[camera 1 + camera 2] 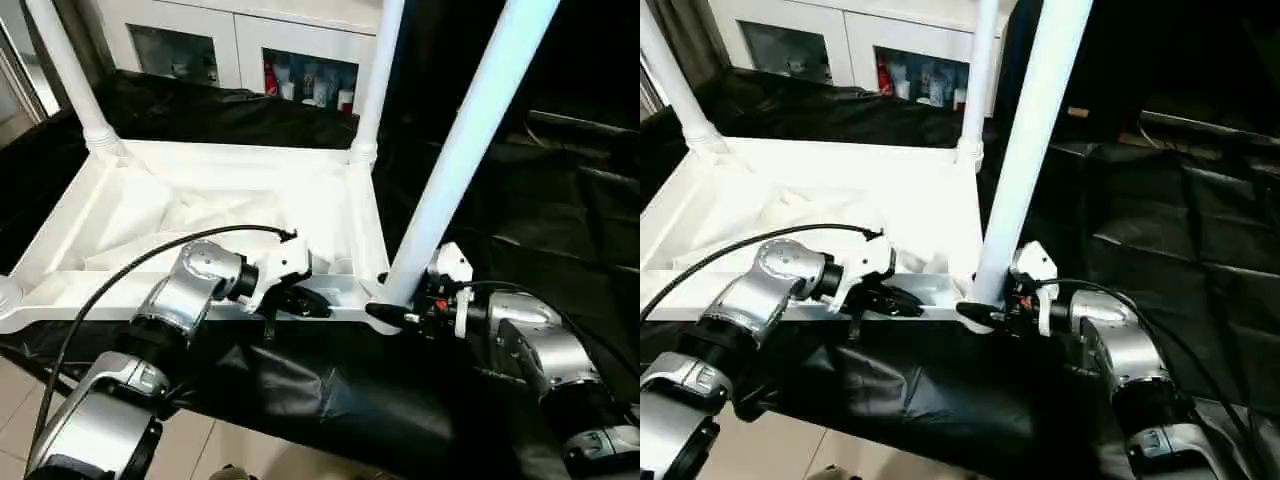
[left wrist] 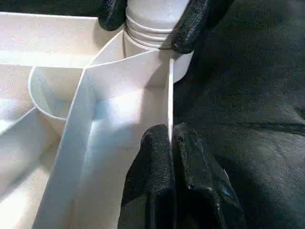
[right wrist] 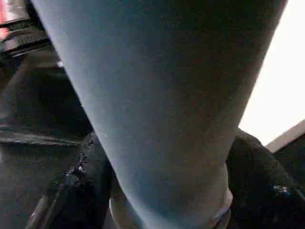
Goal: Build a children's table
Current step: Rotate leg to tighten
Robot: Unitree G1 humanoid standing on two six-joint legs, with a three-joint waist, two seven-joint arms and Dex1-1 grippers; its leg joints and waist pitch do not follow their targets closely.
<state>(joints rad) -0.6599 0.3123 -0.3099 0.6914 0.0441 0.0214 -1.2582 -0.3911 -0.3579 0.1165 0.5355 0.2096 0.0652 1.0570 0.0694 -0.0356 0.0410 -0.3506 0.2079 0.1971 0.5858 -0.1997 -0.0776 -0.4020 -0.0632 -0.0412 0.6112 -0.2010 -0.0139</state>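
The white table top lies upside down on black cloth, ribbed underside up. Two white legs stand in its far corner sockets, one at the left and one at the right. A third leg rises tilted from the near right corner. My right gripper is shut on this leg's base, one black finger on each side of the leg. My left gripper is shut on the top's thin near rim, just left of that corner. The near left socket holds a leg that runs out of view.
A white glass-door cabinet stands behind the work. Black cloth covers the surface and hangs over its near edge. Pale floor tiles show at the lower left. A black cable arcs over my left forearm.
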